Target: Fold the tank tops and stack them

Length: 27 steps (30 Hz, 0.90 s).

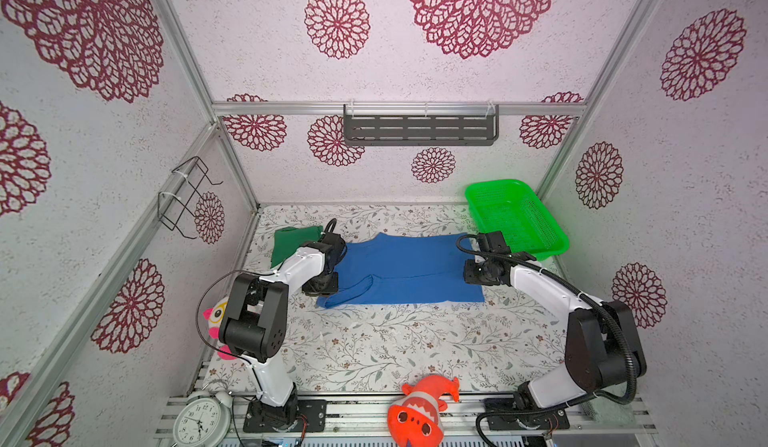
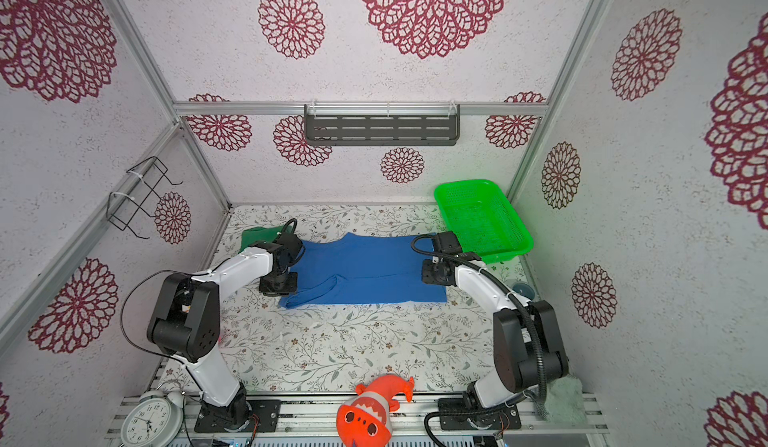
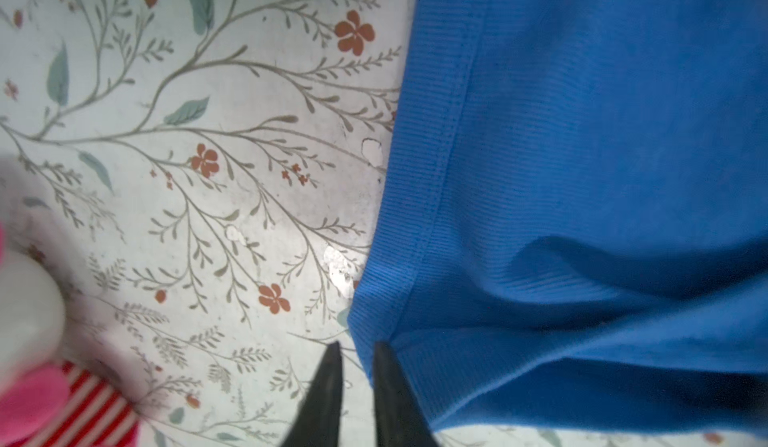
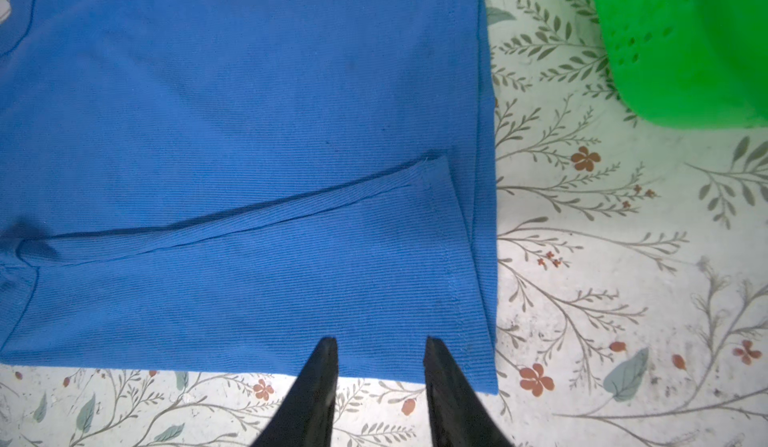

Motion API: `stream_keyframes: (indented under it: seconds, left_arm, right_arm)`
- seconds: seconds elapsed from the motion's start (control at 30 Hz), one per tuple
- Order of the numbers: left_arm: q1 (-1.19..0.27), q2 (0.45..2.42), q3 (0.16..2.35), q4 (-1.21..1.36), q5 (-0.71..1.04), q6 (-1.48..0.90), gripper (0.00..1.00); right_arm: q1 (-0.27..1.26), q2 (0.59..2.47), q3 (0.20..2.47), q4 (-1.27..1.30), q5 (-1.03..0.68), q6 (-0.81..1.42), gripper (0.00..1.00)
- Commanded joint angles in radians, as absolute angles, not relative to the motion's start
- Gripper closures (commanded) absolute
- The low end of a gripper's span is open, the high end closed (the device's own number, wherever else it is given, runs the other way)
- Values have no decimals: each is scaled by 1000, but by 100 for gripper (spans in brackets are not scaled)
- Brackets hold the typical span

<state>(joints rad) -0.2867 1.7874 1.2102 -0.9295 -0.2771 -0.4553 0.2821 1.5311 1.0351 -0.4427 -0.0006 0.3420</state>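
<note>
Left gripper (image 3: pixel 357 347) astride blue top (image 3: pixel 582 154) edge

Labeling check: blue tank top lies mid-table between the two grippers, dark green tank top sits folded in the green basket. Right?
No. The dark green tank top sits folded on the table at far left, behind the left arm, not in the green basket; both top views show it. The blue tank top does lie mid-table between the left gripper and right gripper.
</note>
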Motion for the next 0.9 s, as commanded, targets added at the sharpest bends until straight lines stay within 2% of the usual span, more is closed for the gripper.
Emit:
stream_keyframes:
  seconds: [0.0, 0.07, 0.1, 0.17, 0.27, 0.47, 0.7, 0.87]
  left_arm:
    - [-284, 1705, 1182, -917, -204, -456, 59]
    - [-285, 1687, 1170, -914, -164, -470, 49]
    - [-287, 1688, 1164, -912, -161, -473, 48]
    - [-286, 1700, 1153, -907, -171, -480, 48]
    - [-285, 1734, 1149, -905, -178, -489, 58]
    - [-285, 1789, 1160, -903, -166, -497, 57]
    - [-282, 1802, 1179, -909, -185, -486, 77]
    - [-277, 1817, 1210, -919, -199, -473, 100]
  right_arm:
    - [276, 1514, 1025, -430, 11, 351, 62]
    - [275, 1520, 1020, -426, 8, 351, 62]
    - [275, 1524, 1019, -423, 6, 351, 62]
    - [276, 1529, 1013, -417, -1, 352, 62]
    - [275, 1527, 1009, -417, 0, 353, 62]
    - [267, 1511, 1003, -422, 8, 348, 62]
    - [264, 1521, 996, -411, 1, 351, 62]
    - [264, 1526, 997, -408, 0, 350, 62]
